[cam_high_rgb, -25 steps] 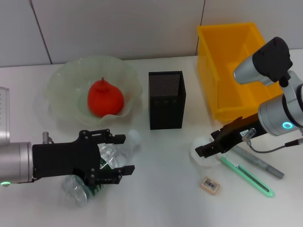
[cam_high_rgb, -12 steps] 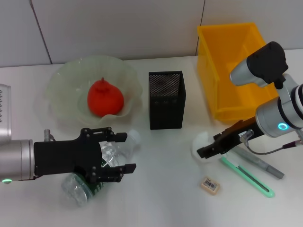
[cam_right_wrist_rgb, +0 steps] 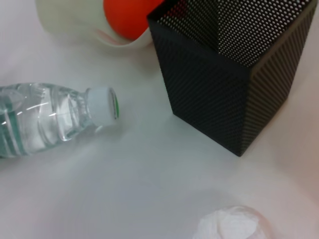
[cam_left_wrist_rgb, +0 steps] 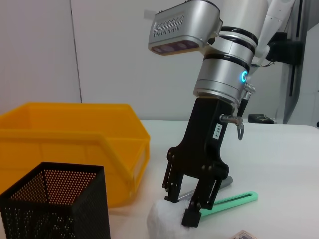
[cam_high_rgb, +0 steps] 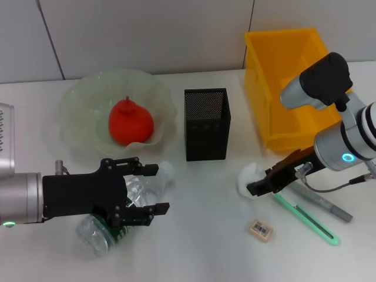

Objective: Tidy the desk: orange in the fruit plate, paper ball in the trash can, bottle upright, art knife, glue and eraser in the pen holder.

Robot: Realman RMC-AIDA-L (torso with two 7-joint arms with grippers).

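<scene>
The orange [cam_high_rgb: 130, 122] lies in the fruit plate [cam_high_rgb: 76, 106]. The bottle [cam_high_rgb: 101, 234] lies on its side, cap [cam_high_rgb: 166, 170] toward the pen holder [cam_high_rgb: 207, 123]. My left gripper [cam_high_rgb: 151, 189] is open, its fingers above the bottle's upper part. My right gripper [cam_high_rgb: 258, 188] is closing, its tips down at the paper ball [cam_high_rgb: 248, 175]; the left wrist view shows this gripper [cam_left_wrist_rgb: 183, 208] over the ball [cam_left_wrist_rgb: 167, 221]. The eraser [cam_high_rgb: 261, 229], the green art knife [cam_high_rgb: 305, 220] and the grey glue stick [cam_high_rgb: 326, 204] lie on the table by my right arm. The trash can [cam_high_rgb: 282, 76] stands behind.
The right wrist view shows the bottle [cam_right_wrist_rgb: 45, 124], the pen holder [cam_right_wrist_rgb: 234, 84], the orange [cam_right_wrist_rgb: 127, 15] and the paper ball [cam_right_wrist_rgb: 232, 226]. The white table [cam_high_rgb: 205, 235] meets a grey wall at the back. My right arm's cable hangs near the glue stick.
My right gripper has shifted a little down at the paper ball, its fingers now looking closer together. My left gripper has stayed above the bottle.
</scene>
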